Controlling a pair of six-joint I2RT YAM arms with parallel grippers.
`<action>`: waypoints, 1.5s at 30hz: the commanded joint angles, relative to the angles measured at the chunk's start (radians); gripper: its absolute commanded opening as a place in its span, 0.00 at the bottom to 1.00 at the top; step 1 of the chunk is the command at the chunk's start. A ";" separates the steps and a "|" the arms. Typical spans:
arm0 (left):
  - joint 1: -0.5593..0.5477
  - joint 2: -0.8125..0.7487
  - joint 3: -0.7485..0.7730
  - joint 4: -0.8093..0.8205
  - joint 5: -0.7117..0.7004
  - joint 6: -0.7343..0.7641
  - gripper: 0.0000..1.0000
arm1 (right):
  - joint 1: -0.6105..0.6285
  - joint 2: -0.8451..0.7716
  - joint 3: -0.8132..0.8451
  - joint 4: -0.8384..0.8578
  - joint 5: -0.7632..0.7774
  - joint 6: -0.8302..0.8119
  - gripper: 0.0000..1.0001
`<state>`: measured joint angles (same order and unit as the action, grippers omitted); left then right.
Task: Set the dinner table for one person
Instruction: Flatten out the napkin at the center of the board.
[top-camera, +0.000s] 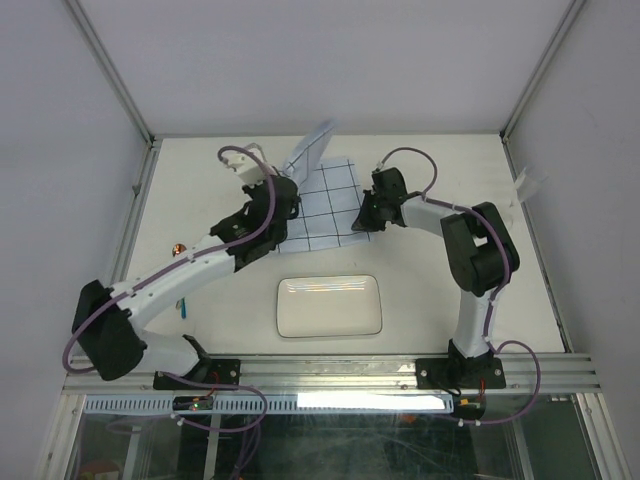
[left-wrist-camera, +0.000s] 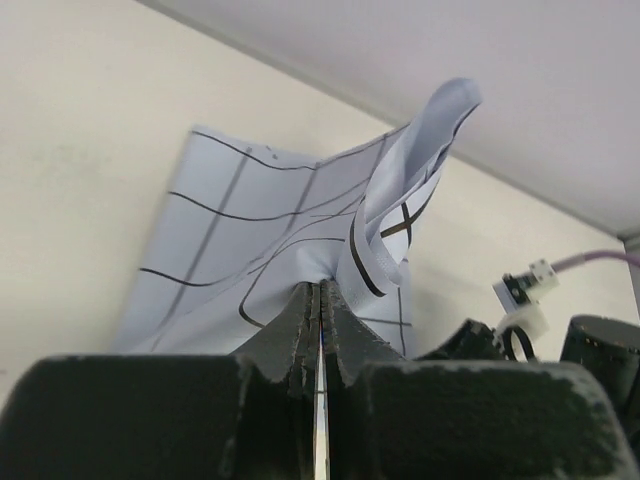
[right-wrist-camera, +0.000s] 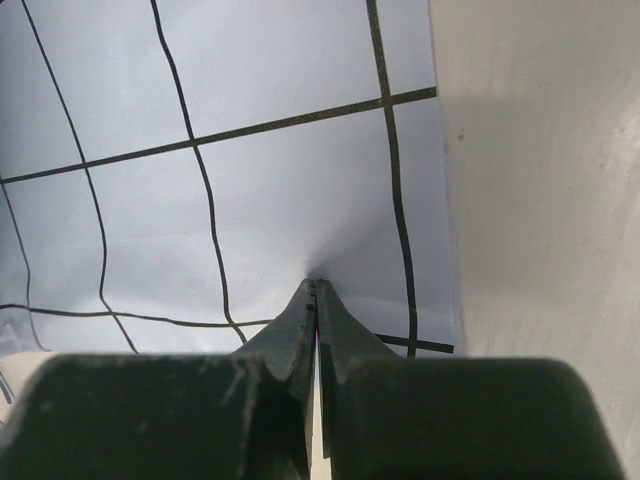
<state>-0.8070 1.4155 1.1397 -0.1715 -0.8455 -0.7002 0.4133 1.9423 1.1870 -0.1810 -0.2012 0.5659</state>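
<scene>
From above, the dinner table (top-camera: 200, 190) lies under everything, its cream top reaching to the aluminium rails on all sides of the pale-blue gridded cloth (top-camera: 325, 215). The cloth is on the far middle part of the table. A white rectangular plate (top-camera: 330, 305) sits on the side of the cloth nearest the arm bases, close to its near edge but apart from it. The left gripper (top-camera: 287, 205) is at the cloth's left edge and the right gripper (top-camera: 362, 220) is at its right edge. The cloth's far left corner stands up off the table.

In the left wrist view, the jaws are pressed together on a gathered pinch of the cloth. A fold rises from the pinch and curls over. The rest of the cloth lies flat on the table beyond.

In the right wrist view, the jaws are also closed, nipping the cloth just inside its right edge, where the fabric puckers slightly. Bare table shows to the right of the cloth.
</scene>
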 joint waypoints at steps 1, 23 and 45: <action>0.025 -0.201 -0.065 -0.007 -0.196 0.087 0.00 | -0.016 0.031 0.022 -0.069 0.131 -0.039 0.00; 0.030 -0.375 -0.183 -0.568 -0.324 -0.242 0.14 | -0.017 0.041 0.069 -0.108 0.117 -0.061 0.00; 0.030 -0.314 -0.103 -0.533 -0.395 -0.216 0.61 | 0.044 0.266 0.604 -0.163 0.032 -0.158 0.00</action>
<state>-0.7834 1.0534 0.9726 -0.7582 -1.1858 -0.9417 0.4465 2.1654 1.6752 -0.3504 -0.1284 0.4534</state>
